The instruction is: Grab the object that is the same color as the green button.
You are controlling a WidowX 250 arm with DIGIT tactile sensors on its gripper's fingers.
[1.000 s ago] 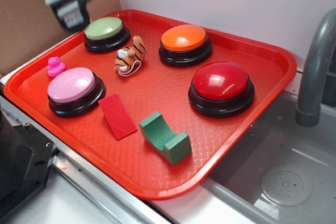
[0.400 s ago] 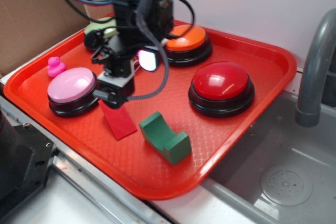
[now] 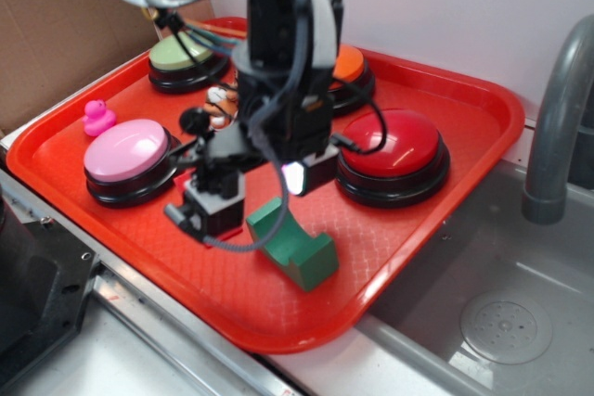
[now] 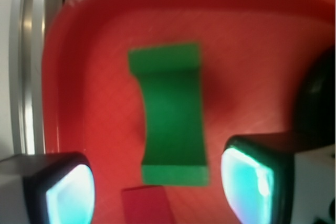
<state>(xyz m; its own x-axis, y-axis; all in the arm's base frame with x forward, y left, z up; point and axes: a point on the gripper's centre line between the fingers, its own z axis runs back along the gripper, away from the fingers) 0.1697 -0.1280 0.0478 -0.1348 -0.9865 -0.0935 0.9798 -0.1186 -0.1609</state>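
The dark green block with a U-shaped notch (image 3: 292, 243) lies on the red tray (image 3: 483, 127) near its front edge. My gripper (image 3: 260, 189) hovers just above and behind it, open and empty. In the wrist view the block (image 4: 170, 129) lies lengthwise just ahead of the wide-open gripper (image 4: 157, 187), between the lines of the two fingers. The flat red piece (image 4: 147, 205) lies under the gap between the fingers. The green button (image 3: 181, 51) stands at the tray's back left, partly behind cables.
A pink button (image 3: 125, 150), an orange button (image 3: 351, 67) mostly behind the arm and a red button (image 3: 394, 146) stand on the tray. A pink duck (image 3: 97, 118) and a tiger toy (image 3: 218, 97) lie at the back left. A sink (image 3: 506, 326) and faucet (image 3: 557, 127) are on the right.
The arm has come from the back left, across the tray and forward. The gripper went from over the flat red piece to just behind the green block. Nothing on the tray moved.
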